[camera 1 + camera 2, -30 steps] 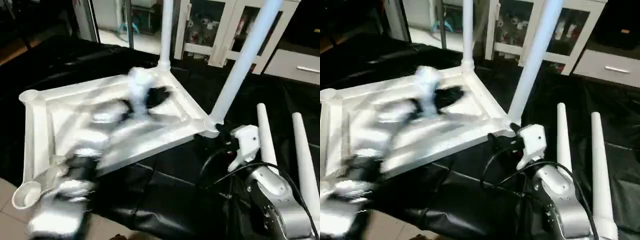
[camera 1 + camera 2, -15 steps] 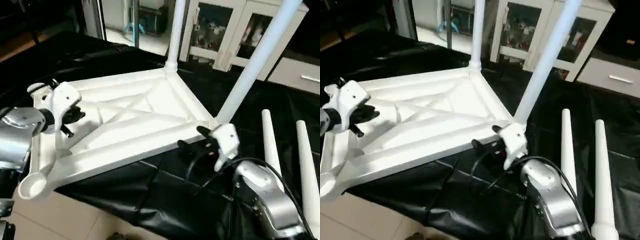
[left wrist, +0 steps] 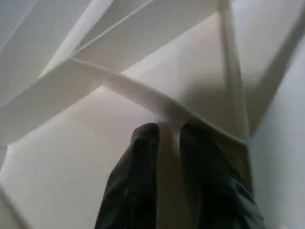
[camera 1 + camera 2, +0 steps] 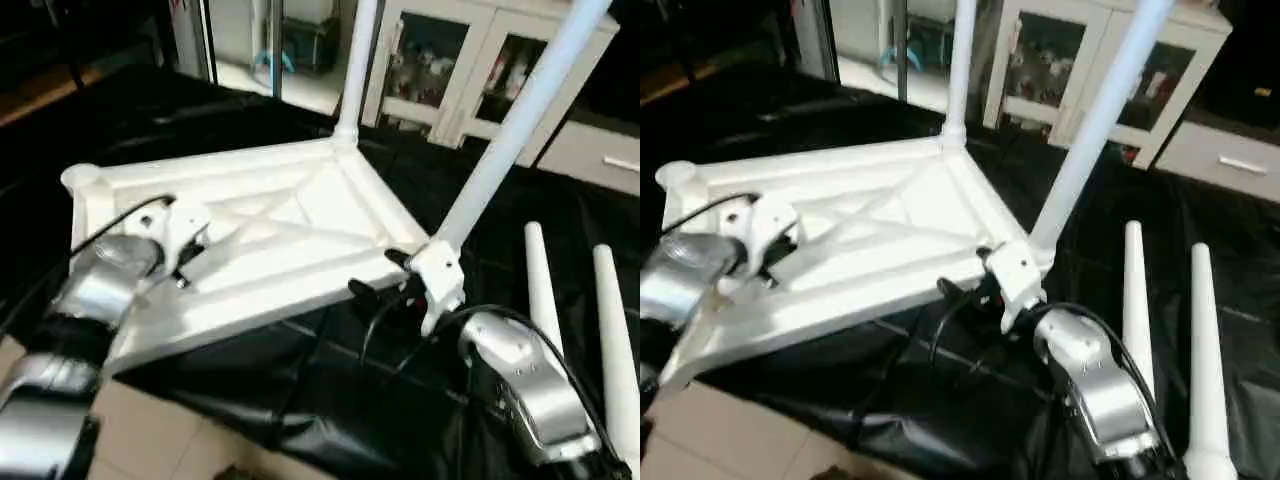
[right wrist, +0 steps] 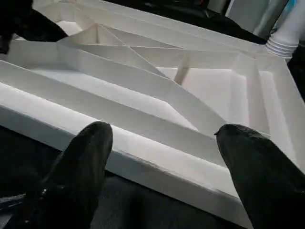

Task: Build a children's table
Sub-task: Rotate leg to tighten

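Left eye view: the white table top [image 4: 290, 235] lies ribbed side up on the black tabletop [image 4: 330, 400], two legs [image 4: 515, 125] standing in its far sockets, two loose legs [image 4: 540, 290] beside it.

Left wrist view: the left gripper [image 3: 169, 131] has its fingers nearly together just short of a rib [image 3: 157, 102].

Right wrist view: the right gripper [image 5: 162, 133] holds its fingers wide apart just before the top's edge.

Silver forearms [image 4: 520, 375], white wrist housings [image 4: 437, 275] (black cables looping over), black fingers [image 5: 81, 176]
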### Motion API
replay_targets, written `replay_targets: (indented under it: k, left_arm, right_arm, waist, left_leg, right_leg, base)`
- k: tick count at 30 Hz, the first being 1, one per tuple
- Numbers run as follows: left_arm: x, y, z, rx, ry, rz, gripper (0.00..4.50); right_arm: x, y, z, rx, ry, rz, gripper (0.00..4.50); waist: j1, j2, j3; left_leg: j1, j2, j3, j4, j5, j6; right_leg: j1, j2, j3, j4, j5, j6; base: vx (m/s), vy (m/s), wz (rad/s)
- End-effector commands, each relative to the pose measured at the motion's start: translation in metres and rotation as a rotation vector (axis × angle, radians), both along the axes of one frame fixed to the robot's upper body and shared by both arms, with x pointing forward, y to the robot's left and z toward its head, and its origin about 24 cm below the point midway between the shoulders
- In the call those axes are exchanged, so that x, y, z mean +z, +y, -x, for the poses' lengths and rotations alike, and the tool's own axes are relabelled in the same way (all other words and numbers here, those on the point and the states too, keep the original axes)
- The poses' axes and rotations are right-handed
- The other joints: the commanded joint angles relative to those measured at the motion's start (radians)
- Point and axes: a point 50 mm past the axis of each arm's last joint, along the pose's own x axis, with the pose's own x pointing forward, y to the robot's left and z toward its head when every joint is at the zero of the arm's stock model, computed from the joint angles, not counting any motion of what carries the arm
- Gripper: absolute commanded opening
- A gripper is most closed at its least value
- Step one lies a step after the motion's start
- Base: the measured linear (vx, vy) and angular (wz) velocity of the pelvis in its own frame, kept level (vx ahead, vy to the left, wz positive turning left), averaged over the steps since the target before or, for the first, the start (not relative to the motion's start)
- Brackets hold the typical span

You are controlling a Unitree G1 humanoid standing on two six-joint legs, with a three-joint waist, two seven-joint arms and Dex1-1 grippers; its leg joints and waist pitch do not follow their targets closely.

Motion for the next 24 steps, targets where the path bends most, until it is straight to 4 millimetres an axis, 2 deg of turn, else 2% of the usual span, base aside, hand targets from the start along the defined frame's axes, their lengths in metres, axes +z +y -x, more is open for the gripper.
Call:
replay_targets:
  k: [1,2,3,4,5,6,7,8,9,10,13,15,17,21,23,24]
  left_arm:
    - [0.001,-0.024,-0.010,-0.045,-0.032,0.077,0.97]
    - [0.002,-0.026,-0.011,-0.046,-0.036,0.088,0.97]
    - [0.004,-0.035,-0.014,-0.051,-0.049,0.135,0.97]
    - [0.007,-0.049,-0.019,-0.058,-0.064,0.206,0.97]
    - [0.012,-0.065,-0.025,-0.067,-0.083,0.297,0.97]
    - [0.012,-0.065,-0.025,-0.067,-0.083,0.297,0.97]
    - [0.016,-0.079,-0.029,-0.074,-0.097,0.365,0.97]
    - [0.018,-0.086,-0.030,-0.079,-0.104,0.395,0.97]
    - [0.019,-0.089,-0.031,-0.082,-0.107,0.409,0.97]
    - [0.022,-0.096,-0.034,-0.082,-0.124,0.438,0.97]
    - [0.030,-0.108,-0.039,-0.069,-0.169,0.513,0.97]
    - [0.034,-0.107,-0.041,-0.052,-0.196,0.512,0.97]
    - [0.044,-0.098,-0.045,-0.040,-0.246,0.499,0.97]
    - [0.076,-0.075,-0.046,-0.118,-0.366,0.479,0.97]
    - [0.089,-0.062,-0.040,-0.211,-0.336,0.492,0.97]
    - [0.092,-0.057,-0.037,-0.245,-0.310,0.495,1.15]
  right_arm:
    - [0.006,-0.008,-0.003,-0.045,-0.030,0.007,3.83]
    - [0.007,-0.008,-0.003,-0.048,-0.032,0.007,3.83]
    - [0.008,-0.010,-0.004,-0.064,-0.039,0.006,3.83]
    - [0.009,-0.014,-0.005,-0.086,-0.048,0.006,3.83]
    - [0.010,-0.017,-0.007,-0.113,-0.055,0.007,3.83]
    - [0.010,-0.017,-0.007,-0.113,-0.055,0.007,3.83]
    - [0.011,-0.020,-0.008,-0.133,-0.060,0.010,3.83]
    - [0.011,-0.021,-0.008,-0.137,-0.063,0.013,3.83]
    - [0.011,-0.021,-0.008,-0.139,-0.064,0.014,3.83]
    - [0.011,-0.021,-0.009,-0.142,-0.068,0.017,3.83]
    - [0.012,-0.021,-0.009,-0.149,-0.074,0.016,3.83]
    - [0.012,-0.021,-0.009,-0.151,-0.077,0.014,3.83]
    - [0.014,-0.020,-0.009,-0.152,-0.081,0.010,3.83]
    - [0.018,-0.021,-0.007,-0.147,-0.088,-0.020,3.83]
    - [0.021,-0.020,-0.005,-0.108,-0.090,-0.032,3.83]
    - [0.022,-0.020,-0.004,-0.087,-0.090,-0.033,3.83]
  waist:
    - [-0.001,0.021,-0.070]
    - [0.007,0.019,-0.070]
    - [0.009,0.025,-0.068]
    - [0.013,0.022,-0.070]
    - [0.017,0.023,-0.069]
    - [0.022,0.023,-0.071]
    - [0.027,0.022,-0.072]
    - [0.032,0.027,-0.074]
    - [0.030,0.023,-0.073]
    - [0.032,0.022,-0.074]
    - [0.029,0.017,-0.074]
    - [0.025,0.013,-0.073]
    - [0.010,0.016,-0.074]
    - [-0.003,0.027,-0.073]
    - [-0.007,0.030,-0.074]
    - [-0.010,0.039,-0.072]
  left_leg:
    - [0.016,0.035,-0.013,-0.073,-0.144,-0.019]
    - [0.016,0.036,-0.013,-0.072,-0.148,-0.020]
    - [0.018,0.036,-0.012,-0.073,-0.153,-0.021]
    - [0.023,0.036,-0.009,-0.072,-0.166,-0.023]
    - [0.023,0.036,-0.009,-0.072,-0.173,-0.026]
    - [0.025,0.036,-0.008,-0.070,-0.171,-0.027]
    - [0.026,0.038,-0.008,-0.069,-0.167,-0.025]
    - [0.022,0.038,-0.011,-0.068,-0.154,-0.022]
    - [0.020,0.038,-0.010,-0.068,-0.149,-0.019]
    - [0.013,0.036,-0.013,-0.067,-0.136,-0.014]
    - [0.007,0.035,-0.015,-0.066,-0.132,-0.003]
    - [0.003,0.032,-0.016,-0.066,-0.127,0.008]
    - [-0.001,0.031,-0.018,-0.066,-0.122,0.016]
    - [0.005,0.034,-0.020,-0.067,-0.134,0.013]
    - [0.006,0.038,-0.020,-0.068,-0.130,0.008]
    - [0.009,0.041,-0.020,-0.070,-0.141,-0.001]
  right_leg:
    - [0.049,-0.070,0.052,-0.054,-0.016,-0.193]
    - [0.050,-0.071,0.052,-0.054,-0.019,-0.193]
    - [0.048,-0.072,0.053,-0.056,-0.024,-0.197]
    - [0.044,-0.070,0.053,-0.058,-0.024,-0.201]
    - [0.044,-0.069,0.053,-0.057,-0.020,-0.206]
    - [0.044,-0.070,0.052,-0.056,-0.013,-0.211]
    - [0.042,-0.071,0.052,-0.054,0.008,-0.221]
    - [0.045,-0.070,0.050,-0.050,0.034,-0.223]
    - [0.046,-0.069,0.050,-0.050,0.045,-0.222]
    - [0.053,-0.071,0.049,-0.047,0.063,-0.221]
    - [0.062,-0.077,0.048,-0.050,0.060,-0.218]
    - [0.065,-0.077,0.048,-0.051,0.043,-0.206]
    - [0.068,-0.076,0.047,-0.053,0.019,-0.193]
    - [0.062,-0.073,0.047,-0.055,0.007,-0.203]
    - [0.060,-0.073,0.047,-0.050,0.024,-0.218]
    - [0.057,-0.071,0.046,-0.049,0.035,-0.229]
  base:
    - [0.000,0.000,0.00]
    - [0.000,0.000,0.00]
    - [0.000,0.000,0.00]
    - [0.000,0.000,0.00]
    - [0.000,0.000,0.00]
    - [0.000,0.000,0.00]
    - [0.000,0.000,0.00]
    - [0.000,0.000,0.00]
    - [0.000,0.000,0.00]
    - [0.000,0.000,0.00]
    - [0.000,0.000,0.00]
    - [0.000,0.000,0.00]
    - [0.000,0.000,0.00]
    - [0.000,0.000,0.00]
    - [0.000,0.000,0.00]
    - [0.000,0.000,0.00]
